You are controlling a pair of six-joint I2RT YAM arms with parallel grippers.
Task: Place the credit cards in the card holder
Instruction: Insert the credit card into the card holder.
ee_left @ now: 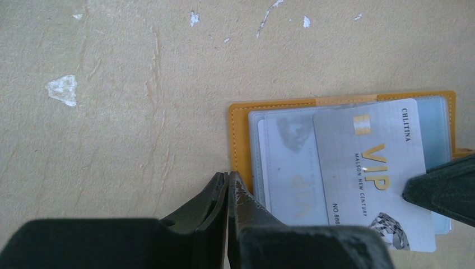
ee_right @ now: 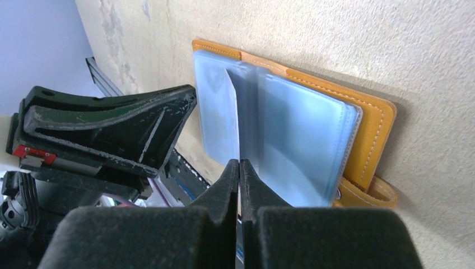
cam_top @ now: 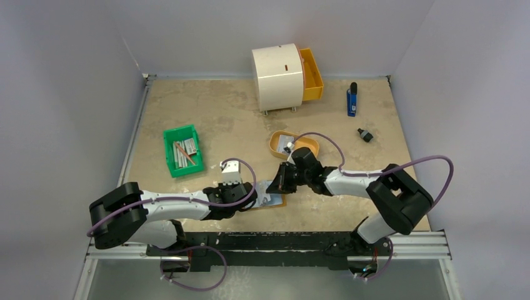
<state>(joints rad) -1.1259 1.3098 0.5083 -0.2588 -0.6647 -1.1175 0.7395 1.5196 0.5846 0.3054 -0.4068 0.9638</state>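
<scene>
The tan card holder point(cam_top: 273, 199) lies open near the table's front, its clear sleeves up; it shows in the left wrist view point(ee_left: 242, 134) and the right wrist view point(ee_right: 376, 126). My right gripper point(ee_right: 240, 163) is shut on a pale grey VIP credit card point(ee_left: 369, 168), held over the sleeves and seen edge-on in the right wrist view point(ee_right: 233, 106). Another card point(ee_left: 291, 168) sits inside a sleeve. My left gripper point(ee_left: 228, 175) is shut, its tips at the holder's left edge.
A tan bowl point(cam_top: 277, 147) with small items stands behind the holder. A green bin point(cam_top: 182, 150) of grey bars is at the left. A white round cabinet point(cam_top: 278, 78) with an orange drawer point(cam_top: 311, 75), a blue object point(cam_top: 352, 100) and a small black object point(cam_top: 365, 135) lie farther back.
</scene>
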